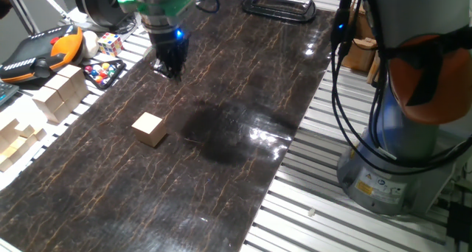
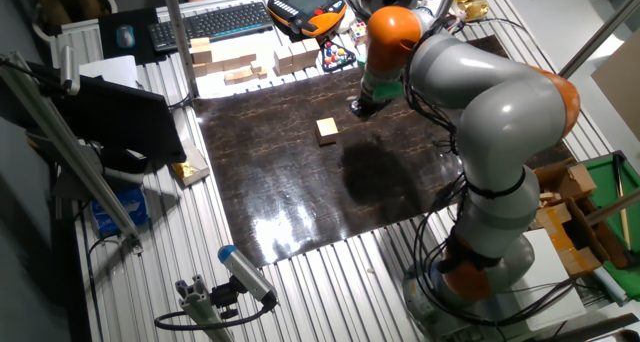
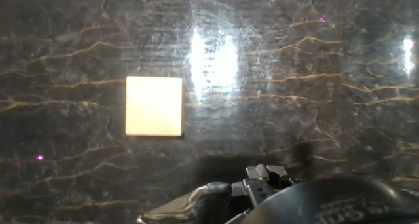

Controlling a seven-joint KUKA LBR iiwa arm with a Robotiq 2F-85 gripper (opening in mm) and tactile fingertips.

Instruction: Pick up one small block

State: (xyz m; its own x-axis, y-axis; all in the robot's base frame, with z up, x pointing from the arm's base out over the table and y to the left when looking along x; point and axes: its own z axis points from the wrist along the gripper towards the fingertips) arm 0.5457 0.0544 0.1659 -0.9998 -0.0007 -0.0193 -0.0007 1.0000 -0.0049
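Note:
The small block is a plain light-tan wooden cube lying alone on the dark marbled mat. It also shows in the other fixed view and left of centre in the hand view. My gripper hangs well above the mat, behind and a little right of the block, apart from it. Its fingers look pressed together and hold nothing. In the other fixed view the gripper is right of the block. In the hand view the fingertips show at the bottom edge.
Larger pale wooden blocks stand stacked off the mat's left edge. A Rubik's cube, a tray of coloured balls and an orange teach pendant lie beyond them. The robot base stands at right.

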